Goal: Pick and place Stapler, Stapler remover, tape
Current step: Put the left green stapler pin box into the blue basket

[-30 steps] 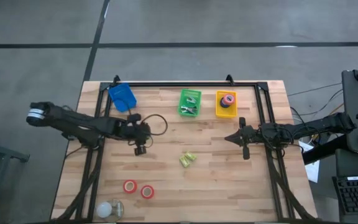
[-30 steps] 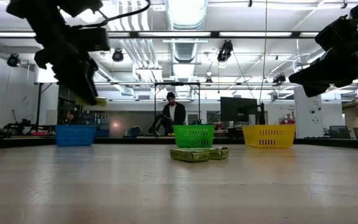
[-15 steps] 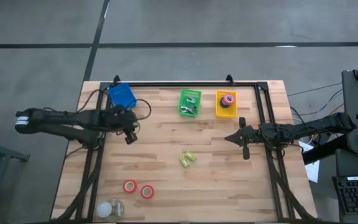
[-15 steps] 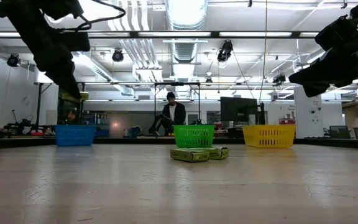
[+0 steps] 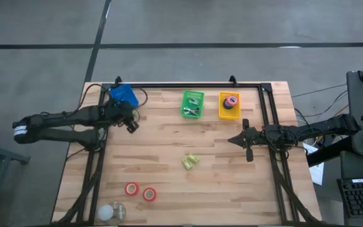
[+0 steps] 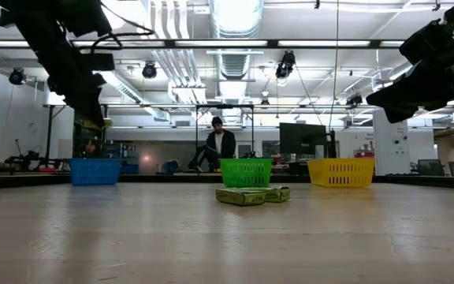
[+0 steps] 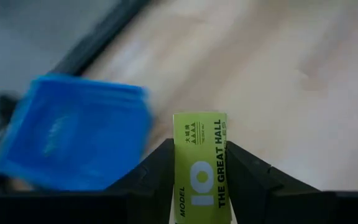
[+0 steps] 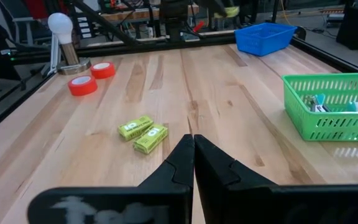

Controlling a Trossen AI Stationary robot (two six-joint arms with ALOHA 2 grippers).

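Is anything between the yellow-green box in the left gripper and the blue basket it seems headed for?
Nothing visible. The left gripper holds the yellow-green box between its fingers above the table, right beside the blue basket, with only bare wood between them. The right gripper waits far across the table, shut.

Print can be read only on the yellow-green box point(image 7: 202, 168) clamped between the left gripper's point(image 7: 197, 180) fingers: "THE GREAT HALL", a large "10" and "MODEL" are printed along its face, under a small emblem with characters too small to be made out.
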